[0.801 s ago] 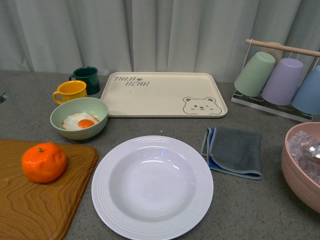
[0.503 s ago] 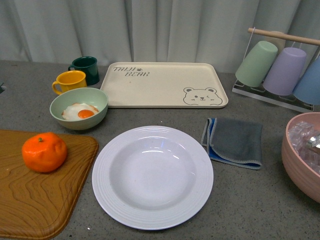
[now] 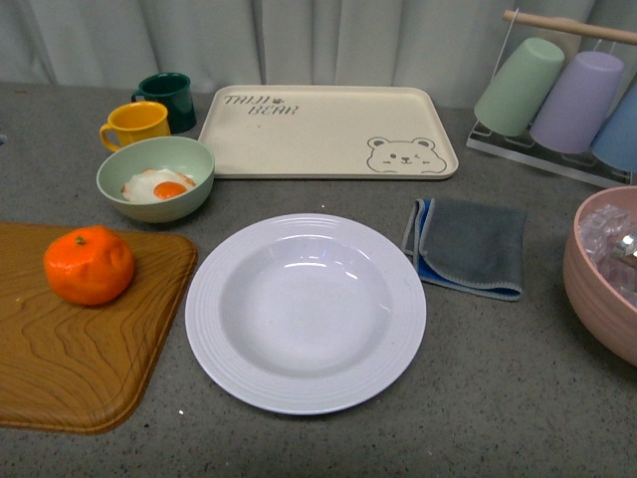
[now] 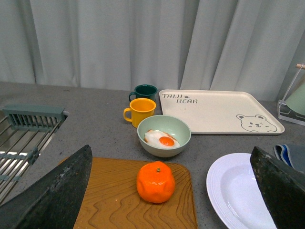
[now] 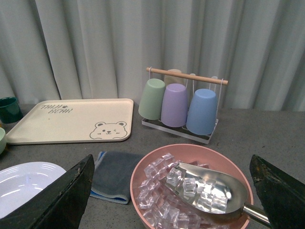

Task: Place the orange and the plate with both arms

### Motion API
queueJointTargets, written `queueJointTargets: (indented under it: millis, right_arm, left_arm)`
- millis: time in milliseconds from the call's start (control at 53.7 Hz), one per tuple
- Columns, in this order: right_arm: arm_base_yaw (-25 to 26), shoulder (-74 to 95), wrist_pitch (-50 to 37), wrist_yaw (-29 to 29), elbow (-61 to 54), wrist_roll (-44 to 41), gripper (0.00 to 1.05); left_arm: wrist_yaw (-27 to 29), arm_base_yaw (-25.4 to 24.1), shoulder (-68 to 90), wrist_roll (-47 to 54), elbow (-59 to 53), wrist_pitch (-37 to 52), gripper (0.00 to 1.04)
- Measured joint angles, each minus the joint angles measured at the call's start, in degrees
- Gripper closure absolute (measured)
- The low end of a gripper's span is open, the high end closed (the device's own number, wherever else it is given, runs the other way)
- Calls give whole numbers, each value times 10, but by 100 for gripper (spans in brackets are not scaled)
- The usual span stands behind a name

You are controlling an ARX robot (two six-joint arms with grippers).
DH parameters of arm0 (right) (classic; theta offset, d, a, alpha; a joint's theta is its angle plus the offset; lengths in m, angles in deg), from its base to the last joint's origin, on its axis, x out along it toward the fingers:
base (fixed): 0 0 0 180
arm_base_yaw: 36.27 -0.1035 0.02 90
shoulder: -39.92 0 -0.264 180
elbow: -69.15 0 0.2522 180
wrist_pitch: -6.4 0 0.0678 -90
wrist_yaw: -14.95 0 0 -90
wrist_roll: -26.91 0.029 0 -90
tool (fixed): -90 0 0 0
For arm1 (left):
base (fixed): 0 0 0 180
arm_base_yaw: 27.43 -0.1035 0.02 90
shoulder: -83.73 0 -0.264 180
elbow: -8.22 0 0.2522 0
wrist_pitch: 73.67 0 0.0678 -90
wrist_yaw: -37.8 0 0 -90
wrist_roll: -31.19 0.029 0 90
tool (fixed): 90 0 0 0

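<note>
The orange (image 3: 89,264) sits on a wooden board (image 3: 70,354) at the front left, also in the left wrist view as the orange (image 4: 155,182). The white ridged plate (image 3: 305,311) lies empty on the table's middle; the plate (image 4: 238,193) and the plate (image 5: 21,186) show in both wrist views. No arm appears in the front view. My left gripper (image 4: 171,191) is open, high above and on the near side of the orange. My right gripper (image 5: 174,195) is open, held above a pink bowl.
A cream bear tray (image 3: 326,132) lies at the back. A green bowl with a fried egg (image 3: 155,177), a yellow mug (image 3: 134,123) and a dark green mug (image 3: 166,96) stand left. A grey cloth (image 3: 470,246), cup rack (image 3: 562,95), and pink ice bowl (image 5: 190,188) with scoop are right. A dish rack (image 4: 24,138) is far left.
The front view has tilted downward, so everything sits higher in the picture. No object on the table has moved.
</note>
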Motion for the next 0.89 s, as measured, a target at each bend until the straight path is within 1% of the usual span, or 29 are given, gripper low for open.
queueJointTargets:
  millis: [335,372,428,447,484,596,652,726,801,838,894]
  right_arm:
    - [0,0,0,0,0,0,9]
    - [0,0,0,0,0,0,9]
    - [0,0,0,0,0,0,9]
    - [0,0,0,0,0,0,9]
    - [0,0,0,0,0,0,9]
    - [0,0,0,0,0,0,9]
    - [0,0,0,0,0,0,9]
    - [0,0,0,0,0,0,9]
    - [0,0,0,0,0,0,9]
    - [0,0,0,0,0,0,9]
    - [0,0,0,0,0,0,9]
  left_arm:
    - [1,0,0,0,0,0,7]
    - [32,10,11,-17,6,-21,7]
    - [122,43,73,-62,35,-88,7]
    - [140,51,100,-73,38,-89,7]
    - [155,60,137,-89,40,-78,7]
    - [144,71,271,-126,53,6,7]
    - [118,75,359,-140,74,56,7]
    - [96,77,502,-148,108,137,7]
    - [73,76,603,-148,137,174,7]
    - [62,74,644,-146,152,177,7]
    - [60,70,711,-143,175,193,7]
